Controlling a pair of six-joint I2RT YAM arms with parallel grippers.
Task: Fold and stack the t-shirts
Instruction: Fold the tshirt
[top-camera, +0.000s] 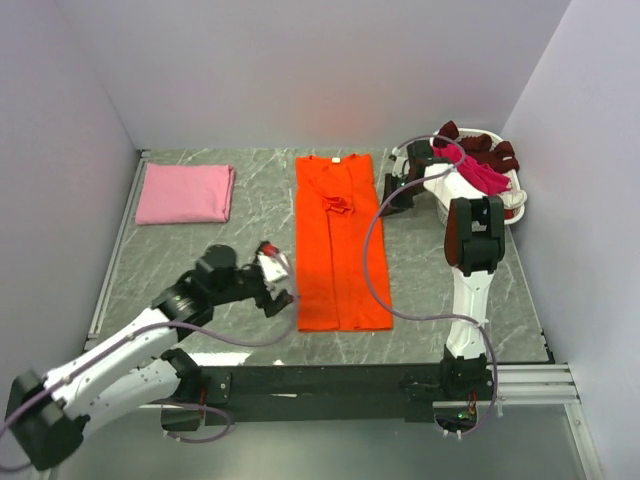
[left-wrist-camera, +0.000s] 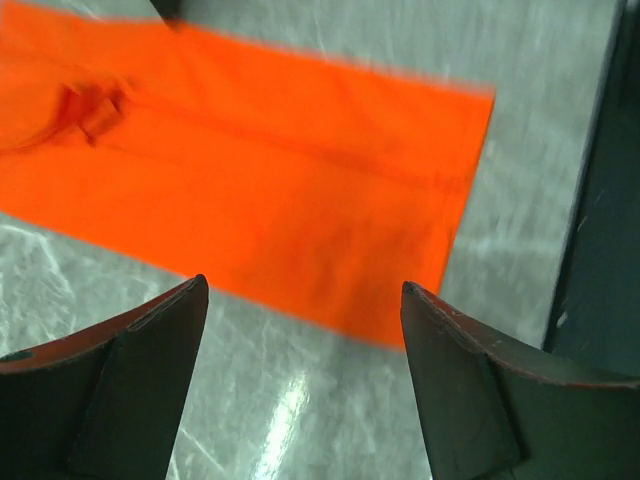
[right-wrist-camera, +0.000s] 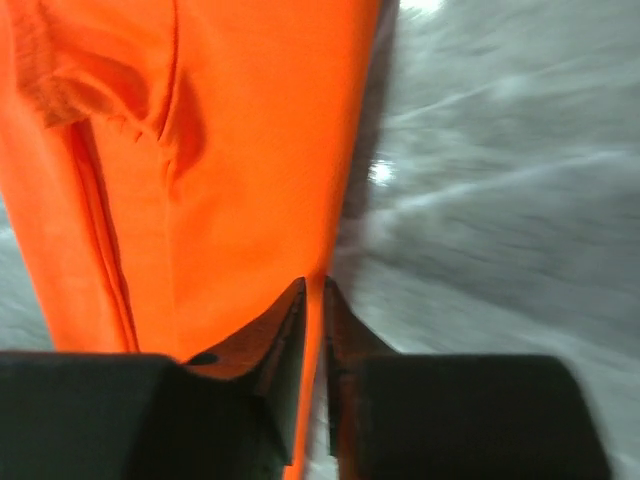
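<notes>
Top external view: the orange shirt (top-camera: 340, 260) lies flat in a long strip in the middle of the table (top-camera: 250, 215). The pink shirt (top-camera: 185, 193) sits folded at the back left. A heap (top-camera: 480, 165) of bright and dark red shirts fills the basket (top-camera: 517, 205) at the back right. The left gripper (left-wrist-camera: 305, 290) is wide and holds nothing, just beside the orange shirt's near left edge. The right gripper (right-wrist-camera: 315, 290) is nearly closed, just above the orange shirt's right edge.
</notes>
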